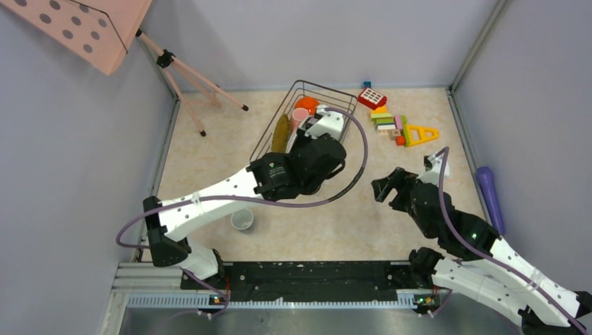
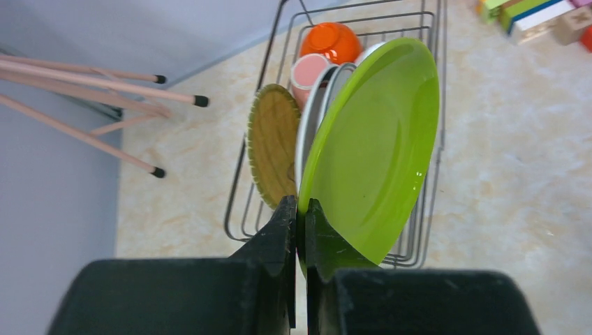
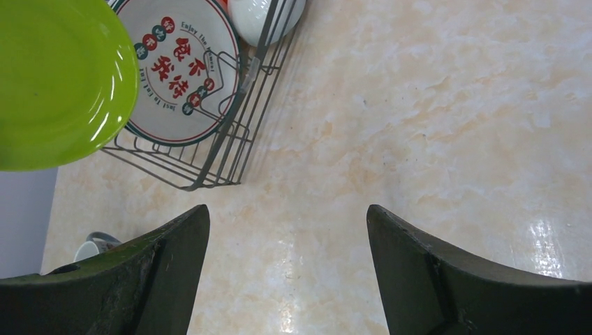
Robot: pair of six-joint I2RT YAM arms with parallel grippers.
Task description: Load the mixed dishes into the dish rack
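My left gripper point(image 2: 299, 209) is clamped on the rim of the glossy lime-green plate point(image 2: 377, 146), held on edge over the dark wire dish rack point(image 2: 230, 222), beside the white printed plate point(image 2: 311, 125). I'd lower it straight between 2 prongs, then release. The right gripper point(image 3: 286, 216) hangs spread wide.

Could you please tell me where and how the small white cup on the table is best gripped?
Probably its rim, from straight above: the small white cup appears to stand upright, mouth open upward, so one finger can go inside the wall, one outside. The right gripper is open and free; the left gripper holds the lime-green plate.
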